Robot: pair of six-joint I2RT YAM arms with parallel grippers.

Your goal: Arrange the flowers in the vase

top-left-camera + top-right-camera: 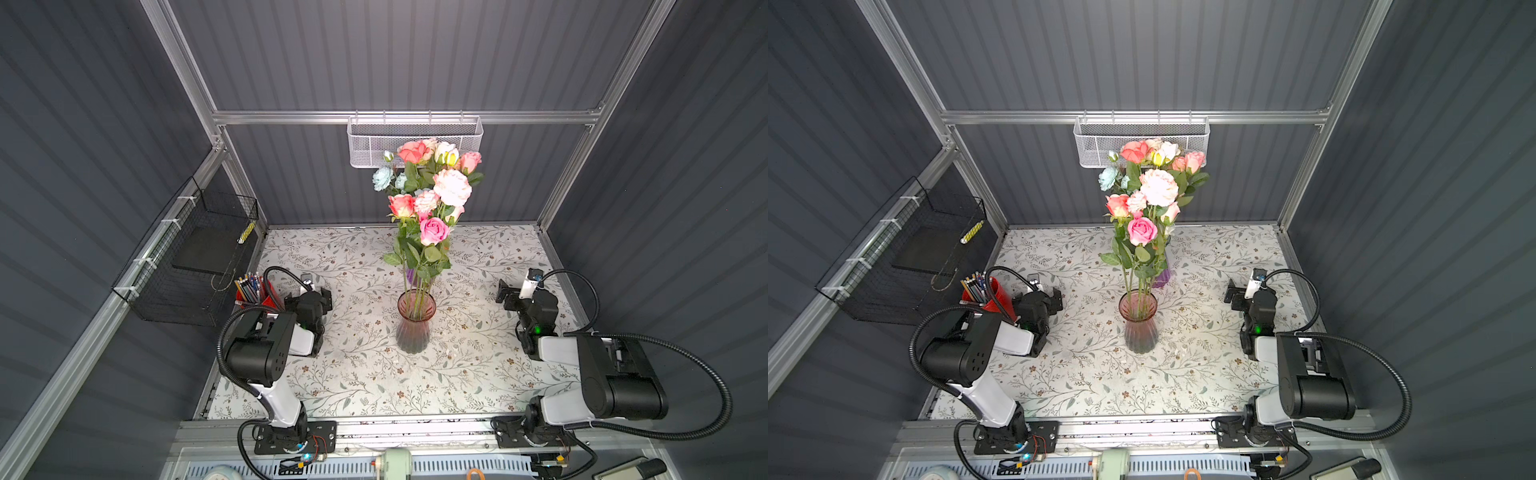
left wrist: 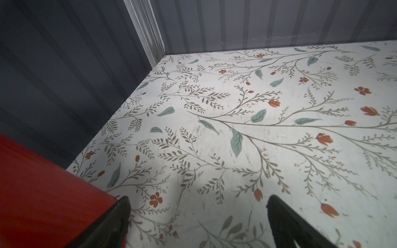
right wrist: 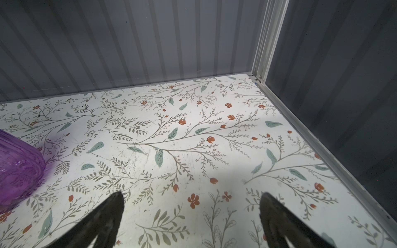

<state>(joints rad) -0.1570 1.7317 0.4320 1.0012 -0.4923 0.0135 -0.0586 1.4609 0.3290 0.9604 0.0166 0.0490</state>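
Note:
The flowers (image 1: 430,195) (image 1: 1144,195), roses with pink, coral, white and pale blue heads, stand upright as a tall bunch at mid-table. Several green stems run down into a pink ribbed glass vase (image 1: 415,322) (image 1: 1138,322). Just behind it stands a purple vase (image 1: 1161,275) (image 3: 19,169), mostly hidden by leaves; which stems sit in it I cannot tell. My left gripper (image 1: 322,296) (image 2: 197,199) rests open and empty left of the vases. My right gripper (image 1: 503,294) (image 3: 192,195) rests open and empty to their right. Both are well apart from the flowers.
A red cup of pencils (image 1: 255,291) (image 2: 43,193) stands right beside the left gripper. A black wire basket (image 1: 195,257) hangs on the left wall and a white mesh basket (image 1: 415,141) on the back rail behind the flower heads. The floral tabletop (image 1: 374,374) meets walls on three sides.

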